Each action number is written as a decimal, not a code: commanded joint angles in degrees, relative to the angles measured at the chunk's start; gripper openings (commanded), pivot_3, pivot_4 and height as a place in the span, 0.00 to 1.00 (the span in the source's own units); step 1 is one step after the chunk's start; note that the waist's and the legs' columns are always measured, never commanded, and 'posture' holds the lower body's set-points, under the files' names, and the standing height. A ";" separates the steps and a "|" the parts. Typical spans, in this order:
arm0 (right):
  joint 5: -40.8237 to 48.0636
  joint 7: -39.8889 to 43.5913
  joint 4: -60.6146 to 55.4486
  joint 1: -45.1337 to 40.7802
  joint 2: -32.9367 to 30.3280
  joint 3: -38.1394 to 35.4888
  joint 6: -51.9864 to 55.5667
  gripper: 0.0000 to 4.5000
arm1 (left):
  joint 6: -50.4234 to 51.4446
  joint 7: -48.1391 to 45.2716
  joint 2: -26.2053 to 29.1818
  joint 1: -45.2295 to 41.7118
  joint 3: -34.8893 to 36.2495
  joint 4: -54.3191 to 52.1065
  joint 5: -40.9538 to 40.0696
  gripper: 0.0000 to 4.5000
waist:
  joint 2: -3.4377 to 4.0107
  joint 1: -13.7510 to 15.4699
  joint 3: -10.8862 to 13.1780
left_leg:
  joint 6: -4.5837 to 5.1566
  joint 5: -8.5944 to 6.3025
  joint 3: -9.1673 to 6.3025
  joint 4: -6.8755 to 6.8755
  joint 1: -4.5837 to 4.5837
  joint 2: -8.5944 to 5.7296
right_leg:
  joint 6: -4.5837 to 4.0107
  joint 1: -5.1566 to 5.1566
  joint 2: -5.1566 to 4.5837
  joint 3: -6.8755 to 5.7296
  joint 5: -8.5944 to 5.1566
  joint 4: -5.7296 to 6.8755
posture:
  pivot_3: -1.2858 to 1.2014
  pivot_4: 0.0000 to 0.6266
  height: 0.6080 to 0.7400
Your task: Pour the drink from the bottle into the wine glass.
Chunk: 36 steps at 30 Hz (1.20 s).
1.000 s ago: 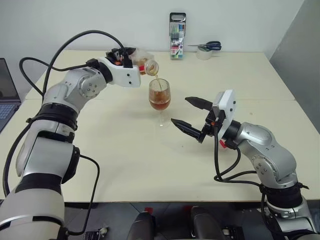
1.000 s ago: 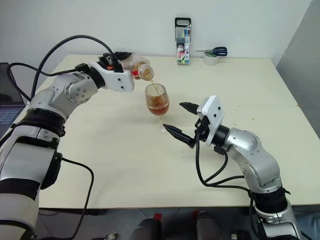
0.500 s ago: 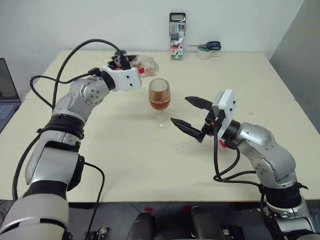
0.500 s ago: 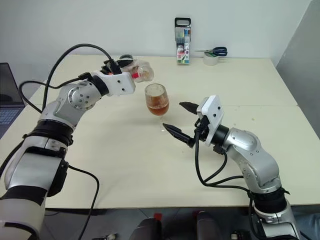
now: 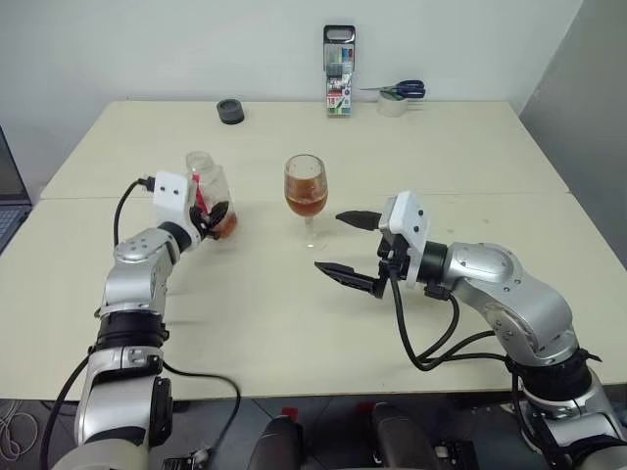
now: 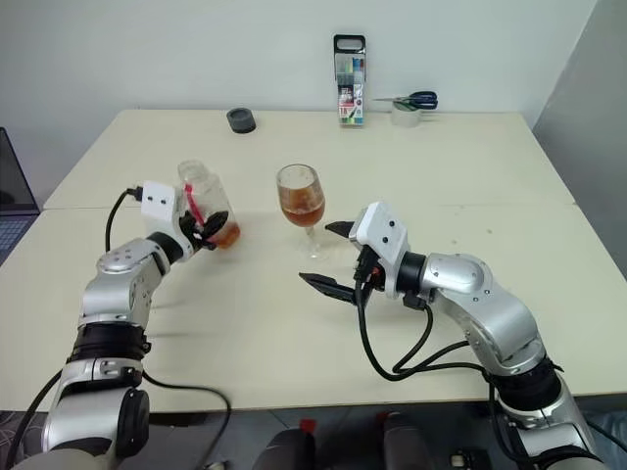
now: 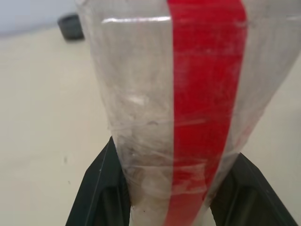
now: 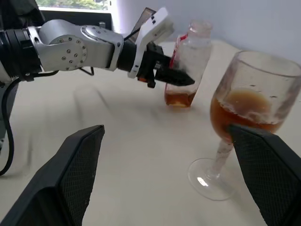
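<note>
The wine glass [image 5: 305, 186] stands mid-table, about half full of the reddish-brown drink [image 5: 305, 202]. Left of it, my left gripper [image 5: 214, 213] is shut on the lower part of the clear bottle [image 5: 209, 188]. The bottle is nearly upright with its neck uncapped and a little drink at its bottom. Its base is at or just above the table; I cannot tell which. In the left wrist view the bottle [image 7: 141, 117] with its red stripe sits between both black fingers [image 7: 99, 188]. My right gripper [image 5: 329, 242] is open just right of the glass foot, touching nothing.
An upright marker pen case [image 5: 339, 70], scissors [image 5: 404, 90] on a roll of tape [image 5: 394, 106] and a small dark round object [image 5: 231, 111] sit along the far edge. A laptop [image 5: 5, 191] lies at the left.
The pouring stream has stopped. My left gripper swung the bottle away from above the glass, turned it upright and lowered it to the left. The right gripper stays open near the glass.
</note>
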 commanded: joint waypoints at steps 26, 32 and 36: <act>-2.86 1.03 0.17 -1.68 1.95 1.92 -0.09 1.00 | -7.21 -0.51 -1.05 8.78 -0.38 -6.36 0.11 1.00 | -0.11 1.23 -0.09 | 0.06 -0.04 0.13 -0.04 0.11 -0.02 | -0.01 0.06 -0.05 0.05 0.00 -0.05 | 0.52 0.24 1.00; -5.52 -1.12 1.54 7.83 3.14 -0.52 -7.55 1.00 | -7.99 1.17 -1.58 15.26 1.48 -13.16 -0.94 1.00 | -0.14 1.27 -0.11 | 0.15 -0.09 0.14 -0.09 0.10 0.00 | -0.01 0.05 -0.07 0.07 0.00 -0.07 | 0.52 0.24 1.00; -9.92 -8.14 3.78 16.88 6.82 -4.14 -16.50 1.00 | -5.57 7.15 -2.13 21.19 2.58 -20.36 1.17 1.00 | -0.17 1.44 -0.13 | 0.22 -0.13 0.13 -0.09 0.13 0.01 | 0.00 0.09 -0.09 0.08 0.00 -0.08 | 0.52 0.24 1.00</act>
